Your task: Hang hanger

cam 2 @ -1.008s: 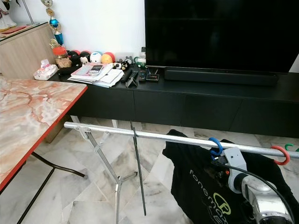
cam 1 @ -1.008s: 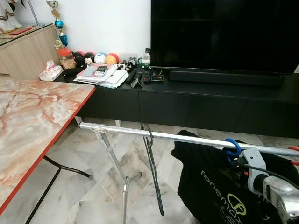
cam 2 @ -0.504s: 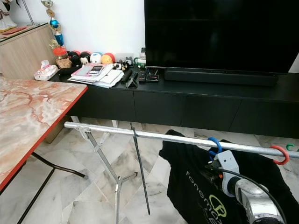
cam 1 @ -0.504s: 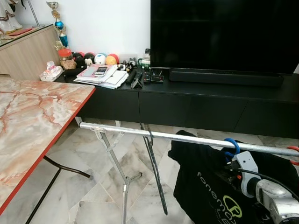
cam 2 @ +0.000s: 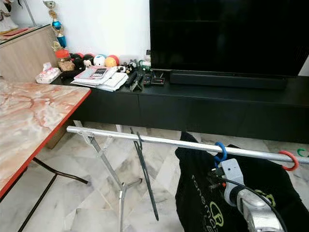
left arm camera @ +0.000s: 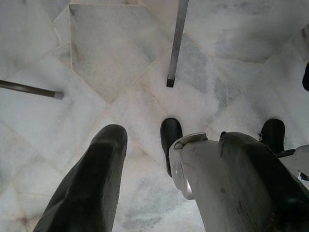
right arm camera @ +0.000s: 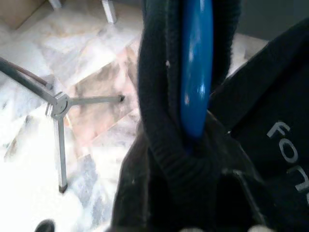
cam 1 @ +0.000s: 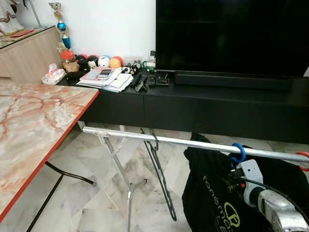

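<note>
Marble floor tiles (cam 1: 96, 203) ran under everything, pale and veined. Nearest the camera, the right gripper (cam 2: 216, 177) sat low on the robot's right side, its silver wrist reaching up toward the rail, pressed against the black shirt (cam 1: 212, 203). From the right wrist view the blue hanger (right arm camera: 195, 67) stood right in front of the camera, with the shirt's ribbed collar wrapped around its neck. The fingers themselves were hidden in the cloth, so whether they were clamped on the hanger or parted could not be told.

The hanger's hook (cam 1: 237, 152) looked looped over the metal rail (cam 1: 145, 137), directly above and just beyond the gripper, with the shirt hanging straight down from it. The rail ran across the view from the robot's left to its right, so any release would likely mean drawing the right arm back toward the robot, away from the rail, not along it. The right arm was plainly the nearer one. The left gripper (left arm camera: 145, 159) hung idle, pointing at the floor with its fingers apart.

Further left on the rail an empty black hanger (cam 1: 161, 183) dangled, and a red hook (cam 2: 288, 159) sat at the far right end. To the left stood the marble-topped table (cam 1: 34, 125), and beyond the rail the black TV console (cam 1: 217, 108) with a dark television (cam 1: 231, 36).
</note>
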Controlling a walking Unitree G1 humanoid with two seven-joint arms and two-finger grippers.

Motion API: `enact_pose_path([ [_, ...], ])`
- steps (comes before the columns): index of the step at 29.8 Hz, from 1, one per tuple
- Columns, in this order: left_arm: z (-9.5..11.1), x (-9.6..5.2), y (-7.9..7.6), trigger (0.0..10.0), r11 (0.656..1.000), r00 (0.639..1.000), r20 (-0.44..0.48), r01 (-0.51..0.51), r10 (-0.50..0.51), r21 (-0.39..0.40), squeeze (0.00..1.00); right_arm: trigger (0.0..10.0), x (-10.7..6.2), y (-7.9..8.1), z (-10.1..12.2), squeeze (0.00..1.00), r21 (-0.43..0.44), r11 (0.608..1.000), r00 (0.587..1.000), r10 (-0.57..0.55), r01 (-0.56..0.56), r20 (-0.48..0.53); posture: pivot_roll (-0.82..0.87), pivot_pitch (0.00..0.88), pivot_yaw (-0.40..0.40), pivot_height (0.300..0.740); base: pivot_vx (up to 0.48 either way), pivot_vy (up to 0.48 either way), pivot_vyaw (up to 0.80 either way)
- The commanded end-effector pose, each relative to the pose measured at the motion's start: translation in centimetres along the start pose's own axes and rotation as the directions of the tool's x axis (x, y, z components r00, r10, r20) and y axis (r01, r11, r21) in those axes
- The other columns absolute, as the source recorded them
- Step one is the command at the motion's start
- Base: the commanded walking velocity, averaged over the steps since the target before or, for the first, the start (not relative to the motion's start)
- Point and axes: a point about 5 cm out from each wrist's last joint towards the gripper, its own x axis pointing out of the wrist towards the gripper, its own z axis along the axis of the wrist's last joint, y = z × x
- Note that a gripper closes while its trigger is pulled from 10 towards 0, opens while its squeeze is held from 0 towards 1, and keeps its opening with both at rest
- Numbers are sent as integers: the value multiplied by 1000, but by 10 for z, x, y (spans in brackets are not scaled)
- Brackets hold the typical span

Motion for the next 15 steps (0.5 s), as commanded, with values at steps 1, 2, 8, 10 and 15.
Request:
enact_pose_path([
  [1, -5, -1, 0, 10000, 1000, 1000, -26, -1, 2, 12, 0, 0, -2, 4, 3, 0, 30, 999, 999, -27, 26, 43, 19, 0, 20, 740, 0, 0, 0],
  [2, -6, -1, 1, 10000, 1000, 1000, -30, -1, 1, 17, 0, 0, -4, 7, 2, 0, 48, 998, 997, -47, 44, 62, 18, 0, 23, 740, 0, 0, 0],
  [8, -13, -4, 14, 10000, 999, 999, -48, -17, 19, 36, 0, 0, -13, 23, 14, 0, 136, 980, 961, -175, 148, 215, 10, 0, 40, 740, 0, 0, 0],
  [10, -14, -5, 17, 10000, 999, 998, -51, -21, 23, 39, 0, 0, -15, 28, 15, 0, 146, 978, 954, -182, 150, 238, 7, 0, 42, 740, 0, 0, 0],
  [15, -14, -7, 27, 10000, 998, 998, -51, -32, 35, 52, 0, 0, -23, 51, 16, 0, 181, 974, 941, -184, 136, 285, -8, 0, 58, 740, 0, 0, 0],
])
